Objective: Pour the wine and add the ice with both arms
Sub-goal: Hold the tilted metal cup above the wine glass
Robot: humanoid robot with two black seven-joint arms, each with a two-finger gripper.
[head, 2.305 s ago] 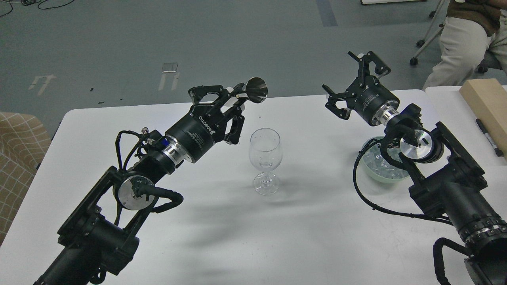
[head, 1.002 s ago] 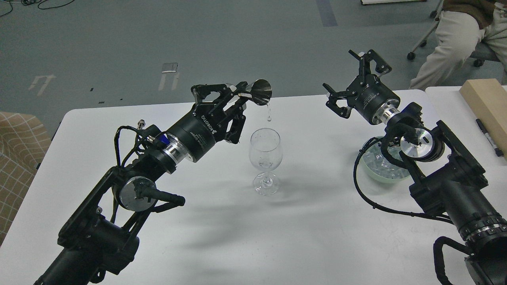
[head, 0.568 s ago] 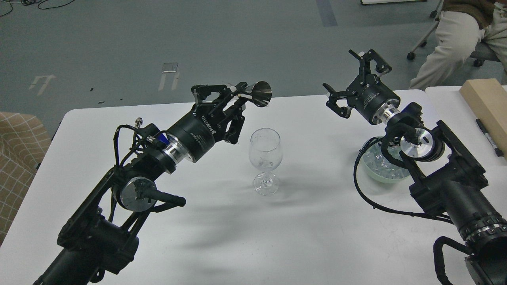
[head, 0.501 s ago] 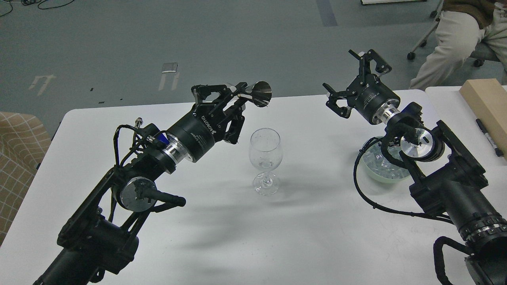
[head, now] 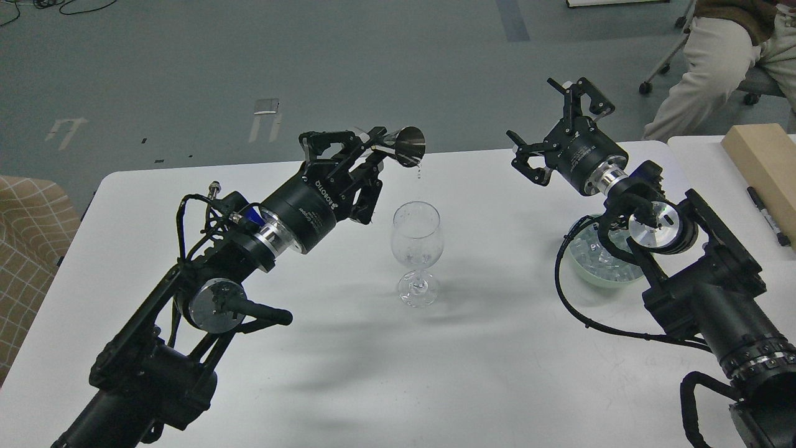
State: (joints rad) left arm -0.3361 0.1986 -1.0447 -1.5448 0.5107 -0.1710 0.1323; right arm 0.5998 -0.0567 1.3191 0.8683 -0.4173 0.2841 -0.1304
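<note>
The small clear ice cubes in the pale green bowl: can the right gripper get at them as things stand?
Probably yes. The right gripper is open and empty, though it sits beyond the bowl and its own forearm overhangs the ice cubes.

Even, bright overhead light; soft diffuse shadows across white table (head: 472, 373) at lower centre; mild glare on tabletop; focus sharp, slight grain in dark areas.

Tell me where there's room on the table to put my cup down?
The near edge of the table, in front of the wine glass between both arms, is bare. So is the far left corner. It's crowded on the right, around the bowl of ice.
</note>
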